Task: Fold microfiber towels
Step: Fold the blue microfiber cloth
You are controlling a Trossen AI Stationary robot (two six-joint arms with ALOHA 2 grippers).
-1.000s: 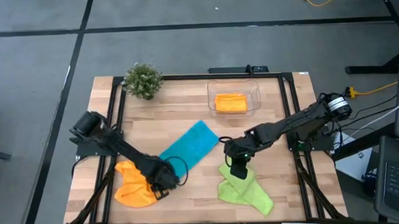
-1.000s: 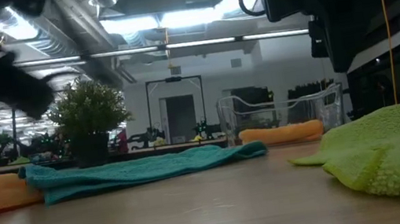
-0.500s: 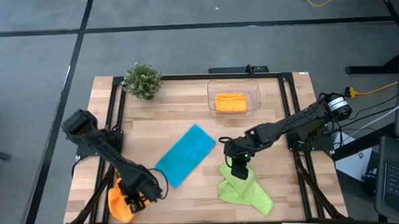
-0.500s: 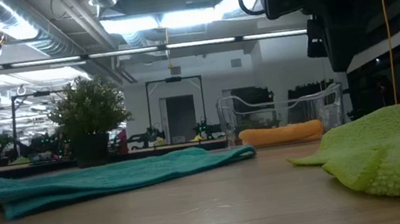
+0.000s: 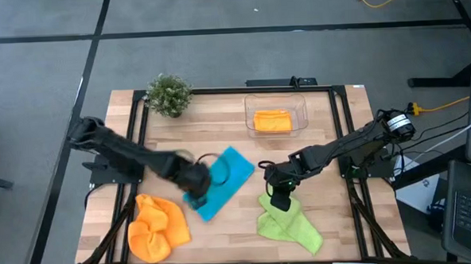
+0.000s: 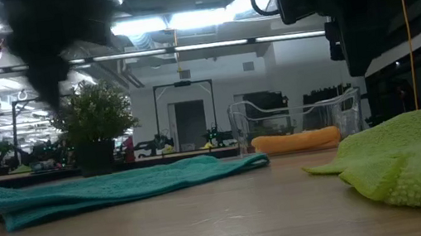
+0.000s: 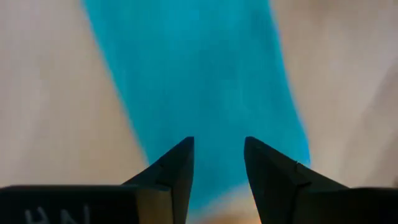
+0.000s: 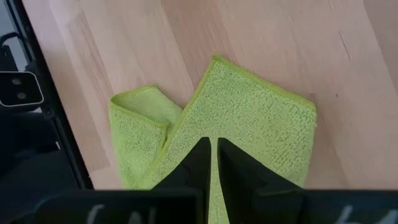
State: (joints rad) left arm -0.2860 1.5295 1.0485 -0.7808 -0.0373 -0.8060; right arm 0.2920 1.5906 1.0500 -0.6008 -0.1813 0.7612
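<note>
A teal towel point(image 5: 233, 170) lies flat and slantwise at mid-table; it also shows in the left wrist view point(image 7: 199, 74). My left gripper point(image 5: 196, 184) is open above the teal towel's near-left end, its fingers point(image 7: 177, 165) apart over the cloth. A crumpled orange towel point(image 5: 156, 229) lies at the near left. A lime green towel point(image 5: 291, 225), partly folded over, lies at the near right and shows in the right wrist view point(image 8: 249, 124). My right gripper point(image 5: 280, 200) is shut and hangs above its far end, clear of it. A folded orange towel point(image 5: 272, 120) lies in the clear tub point(image 5: 275, 98).
A small potted plant point(image 5: 170, 95) stands at the far left corner. The clear tub stands at the far edge, right of centre. Bare wood lies between the teal towel and the tub. A black frame rail point(image 5: 136, 144) runs along the table's sides.
My left gripper dragged the orange towel toward the table's near-left corner, bunching it up, and left it there as a crumpled heap. It has then swung right and toward the far edge, over the teal towel's near-left end.
</note>
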